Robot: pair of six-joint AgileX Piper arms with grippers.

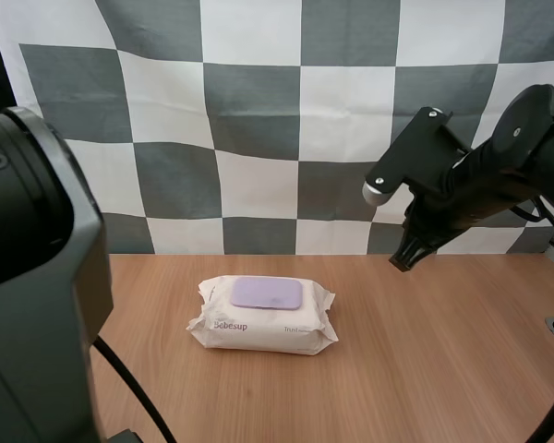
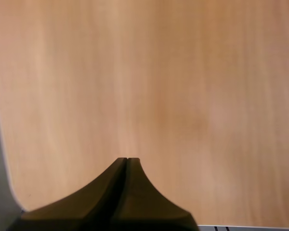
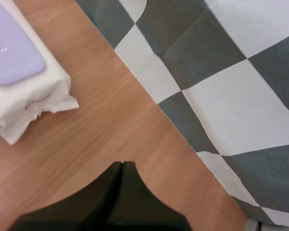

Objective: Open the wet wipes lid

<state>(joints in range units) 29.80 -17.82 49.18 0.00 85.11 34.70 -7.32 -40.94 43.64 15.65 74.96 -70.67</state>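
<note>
Right pincer [image 3: 124, 163] closed, apart from wipes pack [image 3: 33, 103]

The pack of wet wipes [image 3: 33, 98] and its purple lid [image 3: 12, 53] run off the right wrist view's edge.

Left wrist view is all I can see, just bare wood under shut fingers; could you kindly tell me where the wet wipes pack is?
Observer: The wet wipes pack lies flat near the middle of the table.
Operator: Thank you; is its lid open?
Observer: No, the purple lid sits closed on top.
Operator: And where is the right gripper?
Observer: The right gripper hangs above the table to the pack's right, fingers shut, touching nothing.
</note>
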